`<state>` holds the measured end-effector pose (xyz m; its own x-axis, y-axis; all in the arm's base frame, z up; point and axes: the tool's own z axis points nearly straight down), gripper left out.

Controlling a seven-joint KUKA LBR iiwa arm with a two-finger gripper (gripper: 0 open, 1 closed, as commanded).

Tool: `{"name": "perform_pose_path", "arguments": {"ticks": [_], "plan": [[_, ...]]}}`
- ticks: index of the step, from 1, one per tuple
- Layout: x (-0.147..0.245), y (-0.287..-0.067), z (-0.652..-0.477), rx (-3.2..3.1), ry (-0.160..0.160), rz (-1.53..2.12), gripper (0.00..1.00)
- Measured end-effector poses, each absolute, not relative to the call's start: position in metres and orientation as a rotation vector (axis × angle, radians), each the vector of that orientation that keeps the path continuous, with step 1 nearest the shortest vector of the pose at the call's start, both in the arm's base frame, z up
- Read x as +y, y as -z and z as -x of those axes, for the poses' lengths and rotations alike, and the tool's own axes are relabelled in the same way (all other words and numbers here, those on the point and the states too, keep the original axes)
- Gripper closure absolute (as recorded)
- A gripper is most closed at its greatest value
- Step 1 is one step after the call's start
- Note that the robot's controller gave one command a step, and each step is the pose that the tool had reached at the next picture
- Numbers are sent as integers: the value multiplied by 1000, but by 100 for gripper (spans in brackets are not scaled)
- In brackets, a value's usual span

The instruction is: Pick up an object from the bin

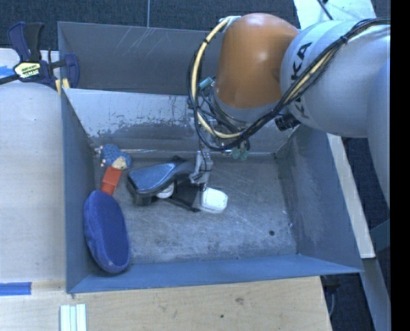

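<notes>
near: dark blue oval pad (106, 231) lies in the front-left corner of the bin (191, 271) | mid: white capsule-like piece (214, 200) just right of my end effector (200, 178), which is low at mid-bin, by the right end of a blue-and-black shoe-like thing (152, 180) | grip state: cannot tell | far-left: small orange-and-blue toy (113, 172)

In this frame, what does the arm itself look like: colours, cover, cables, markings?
The arm has rounded silver-grey links with black lettering. A glossy orange dome cover caps the wrist, with yellow and black cables looped around it. The gripper below is slim grey metal.
</notes>
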<state>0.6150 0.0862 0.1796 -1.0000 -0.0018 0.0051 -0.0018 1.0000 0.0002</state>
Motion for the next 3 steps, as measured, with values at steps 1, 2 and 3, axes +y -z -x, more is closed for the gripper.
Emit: {"name": "perform_pose_path", "arguments": {"ticks": [1,2,3], "plan": [[148,-69,-622,-3113,-11,-316,0],[148,-71,-622,-3118,-7,-310,100],[122,-74,-580,-3146,3,133,100]]}}
